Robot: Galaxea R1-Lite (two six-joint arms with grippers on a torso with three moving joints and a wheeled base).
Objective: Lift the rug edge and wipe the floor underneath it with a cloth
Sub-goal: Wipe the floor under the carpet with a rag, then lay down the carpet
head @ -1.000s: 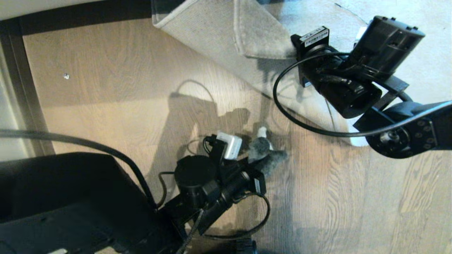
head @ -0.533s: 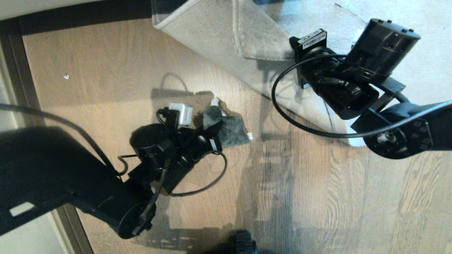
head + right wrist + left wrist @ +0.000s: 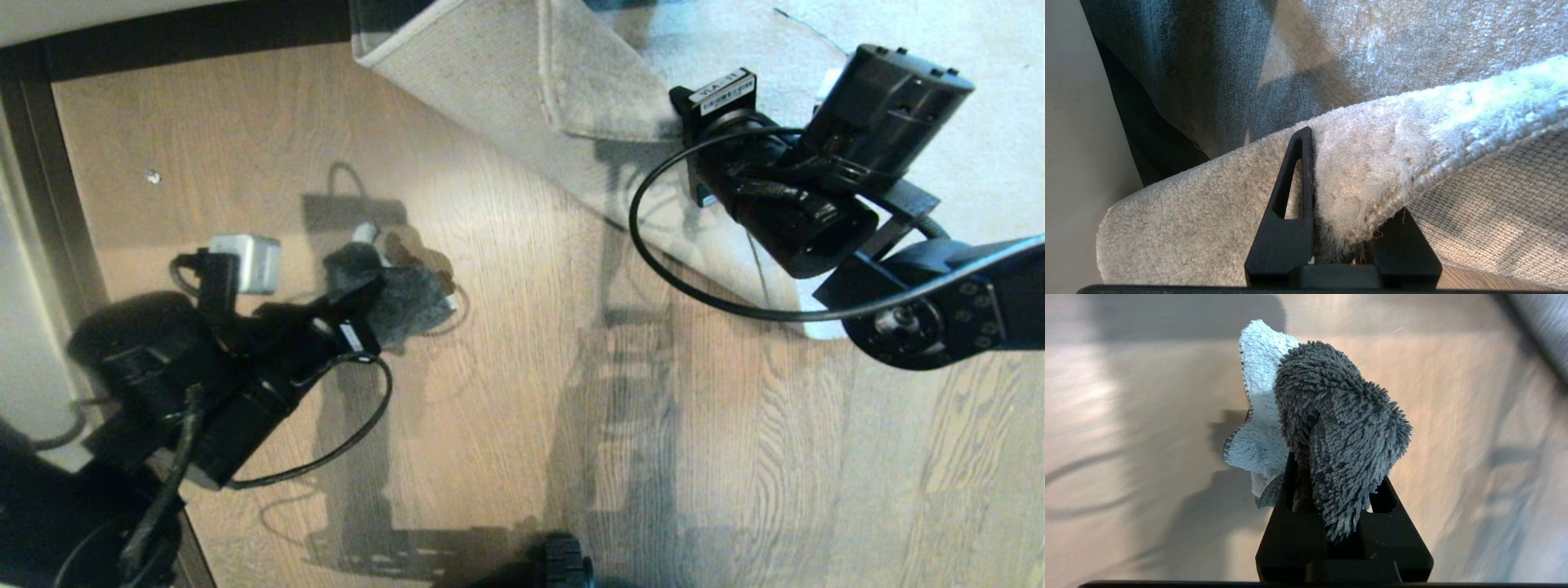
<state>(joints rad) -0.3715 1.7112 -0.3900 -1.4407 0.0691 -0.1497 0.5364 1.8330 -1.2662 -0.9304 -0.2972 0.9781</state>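
The rug edge is folded back over the rug, so its pale woven backing faces up at the top centre. My right gripper is shut on that lifted border. The right wrist view shows the pile and backing pinched in the right gripper. My left gripper is shut on the fuzzy dark grey cloth over the brown wood floor, well left of the rug. In the left wrist view the cloth bulges out of the left gripper. Whether it touches the floor I cannot tell.
A dark skirting strip runs along the top left and down the left side. A small white speck lies on the planks. A black wheel of my base shows at the bottom centre. A cable loops under the right wrist.
The left arm has swept the cloth across the floor from just below the rug towards the left and slightly farther away. The right arm has kept still, holding the rug edge.
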